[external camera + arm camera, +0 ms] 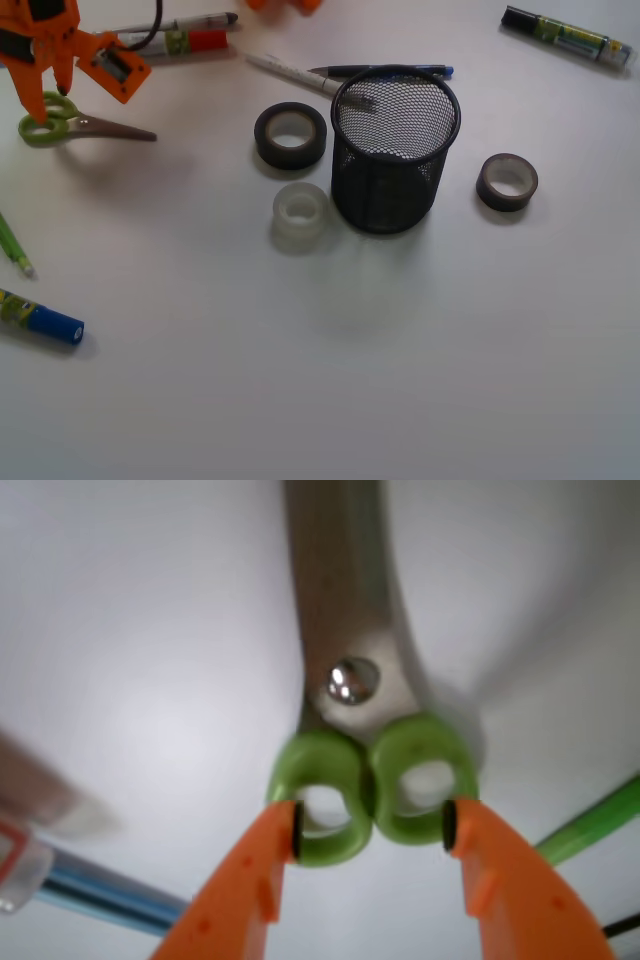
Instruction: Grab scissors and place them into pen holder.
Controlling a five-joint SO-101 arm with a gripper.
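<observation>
Lime-green handles of the scissors (372, 780), near the bench's far left corner, sit between the gripper (370, 835) tips, not yet pinched; smooth loops could slip during lifting.

Between the matt orange plastic fingers (270, 880), the scissors (365, 740) show glossy green plastic loops, brushed metal blades and a shiny rivet.
</observation>
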